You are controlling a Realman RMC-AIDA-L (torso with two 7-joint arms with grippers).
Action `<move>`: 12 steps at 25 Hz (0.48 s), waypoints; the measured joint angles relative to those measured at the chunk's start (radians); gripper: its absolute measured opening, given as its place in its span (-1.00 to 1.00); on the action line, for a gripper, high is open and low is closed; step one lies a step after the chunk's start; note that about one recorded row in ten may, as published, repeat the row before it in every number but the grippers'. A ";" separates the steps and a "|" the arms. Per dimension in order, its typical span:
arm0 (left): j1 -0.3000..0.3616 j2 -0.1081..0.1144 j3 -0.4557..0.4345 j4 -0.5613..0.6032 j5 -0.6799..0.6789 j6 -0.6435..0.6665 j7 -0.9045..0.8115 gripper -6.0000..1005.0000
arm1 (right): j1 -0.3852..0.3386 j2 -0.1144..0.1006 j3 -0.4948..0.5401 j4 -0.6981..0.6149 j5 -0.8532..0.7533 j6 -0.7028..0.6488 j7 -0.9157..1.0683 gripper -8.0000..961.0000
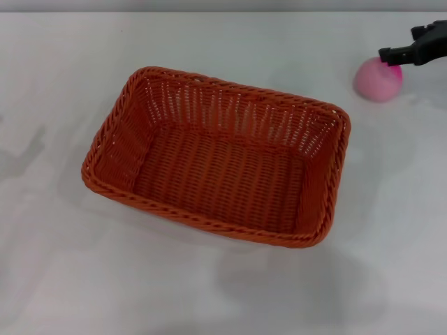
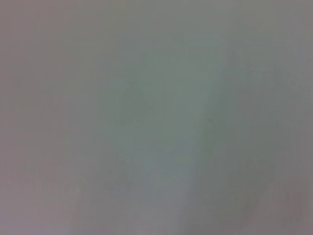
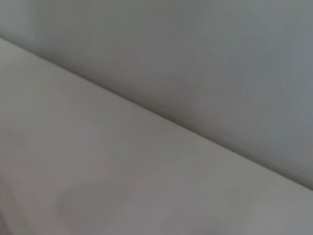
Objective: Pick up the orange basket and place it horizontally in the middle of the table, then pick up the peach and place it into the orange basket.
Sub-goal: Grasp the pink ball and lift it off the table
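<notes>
An orange basket (image 1: 216,157) lies empty and roughly level mid-table (image 1: 63,279), apparently already placed. The pale pink peach (image 1: 378,79) sits well apart at the far right, where the right gripper (image 1: 394,54) meets its top, probably to grasp it; its fingers are spread.

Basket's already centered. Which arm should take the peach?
Right. The right tool is at the table's far right, right at the peach, which sits on that side, outside the orange basket. The left arm is not in the head view, so it would likely have to cross over the basket.
</notes>
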 joint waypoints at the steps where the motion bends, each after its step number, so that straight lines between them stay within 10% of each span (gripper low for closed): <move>1: 0.002 0.000 0.000 0.007 -0.002 0.000 0.007 0.74 | 0.002 0.000 -0.020 0.006 -0.001 -0.007 0.008 0.76; 12: -0.005 0.001 0.000 0.040 -0.019 0.009 0.040 0.74 | 0.014 0.005 -0.123 0.058 -0.070 -0.086 0.088 0.63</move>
